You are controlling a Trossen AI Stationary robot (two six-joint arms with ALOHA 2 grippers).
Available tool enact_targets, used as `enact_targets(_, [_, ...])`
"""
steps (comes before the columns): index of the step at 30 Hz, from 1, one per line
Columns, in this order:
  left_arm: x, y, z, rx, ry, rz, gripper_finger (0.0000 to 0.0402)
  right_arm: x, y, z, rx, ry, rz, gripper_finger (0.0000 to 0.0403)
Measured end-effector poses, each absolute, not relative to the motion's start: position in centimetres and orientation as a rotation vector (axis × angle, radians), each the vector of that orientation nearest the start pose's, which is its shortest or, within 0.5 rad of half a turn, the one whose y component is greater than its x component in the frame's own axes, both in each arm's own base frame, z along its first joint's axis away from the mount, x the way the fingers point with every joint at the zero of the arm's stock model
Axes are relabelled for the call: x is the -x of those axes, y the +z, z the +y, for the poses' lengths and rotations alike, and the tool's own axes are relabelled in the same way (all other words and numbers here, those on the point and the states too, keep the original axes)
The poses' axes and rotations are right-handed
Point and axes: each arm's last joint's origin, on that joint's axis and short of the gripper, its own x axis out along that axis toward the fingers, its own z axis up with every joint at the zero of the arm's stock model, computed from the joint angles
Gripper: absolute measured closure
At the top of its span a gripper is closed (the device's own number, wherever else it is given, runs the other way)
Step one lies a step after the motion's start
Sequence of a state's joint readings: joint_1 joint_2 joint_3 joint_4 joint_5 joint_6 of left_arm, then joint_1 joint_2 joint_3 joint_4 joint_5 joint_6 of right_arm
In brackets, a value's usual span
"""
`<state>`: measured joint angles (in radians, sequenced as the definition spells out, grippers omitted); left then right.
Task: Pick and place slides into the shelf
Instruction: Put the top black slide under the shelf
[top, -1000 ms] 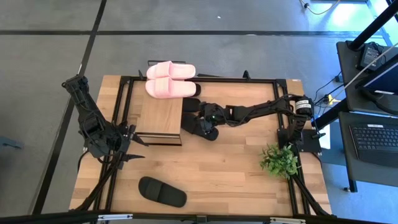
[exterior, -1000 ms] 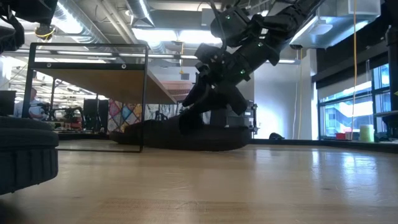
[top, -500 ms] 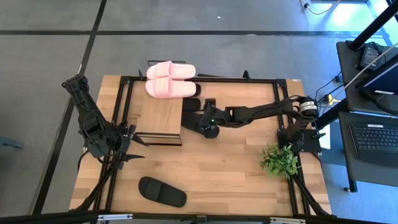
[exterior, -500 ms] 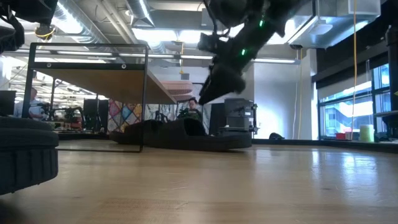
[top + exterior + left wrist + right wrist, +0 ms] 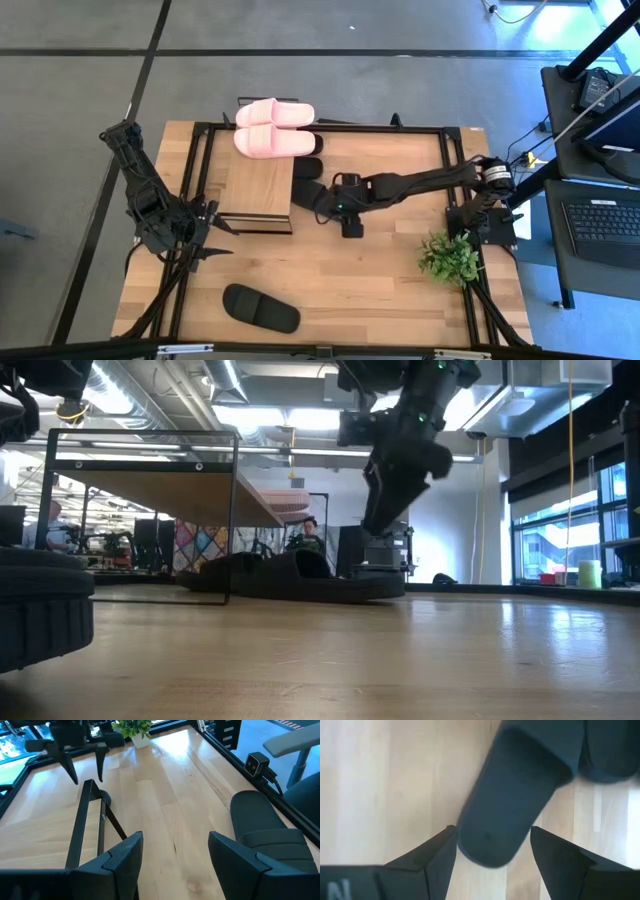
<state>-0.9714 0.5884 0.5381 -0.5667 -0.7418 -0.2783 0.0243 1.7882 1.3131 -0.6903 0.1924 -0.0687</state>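
The shelf [image 5: 257, 188] stands left of the table's middle, with a pink pair of slides [image 5: 272, 130] on the far end of its top board. Three black slides [image 5: 312, 192] lie on the table against the shelf's right side, soles down. My right gripper [image 5: 351, 226] hangs open above them, pointing steeply down. In the right wrist view one black slide's end [image 5: 512, 815] shows below and between the fingers, untouched. A fourth black slide [image 5: 260, 307] lies near the front edge. My left gripper [image 5: 221, 240] waits open at the shelf's near left corner.
A small green plant [image 5: 449, 257] stands at the right, beside my right arm's base. A black frame rail [image 5: 320, 127] runs around the table's edges. Bare wood [image 5: 350, 290] lies between the shelf, the plant and the front slide.
My right gripper has moved toward the table's near right. It has tipped from slanting to pointing steeply down. The black slide it was over stays flat on the table.
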Motion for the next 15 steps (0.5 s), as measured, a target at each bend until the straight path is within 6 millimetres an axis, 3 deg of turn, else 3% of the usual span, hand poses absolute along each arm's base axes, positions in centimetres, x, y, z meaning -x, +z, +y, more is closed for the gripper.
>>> enact_targets(15, [-8.4,24.6,-8.9,-0.194,-0.162,0.429,0.0185,-34.4,17.2,0.4,0.463,-0.057,1.197,0.0152])
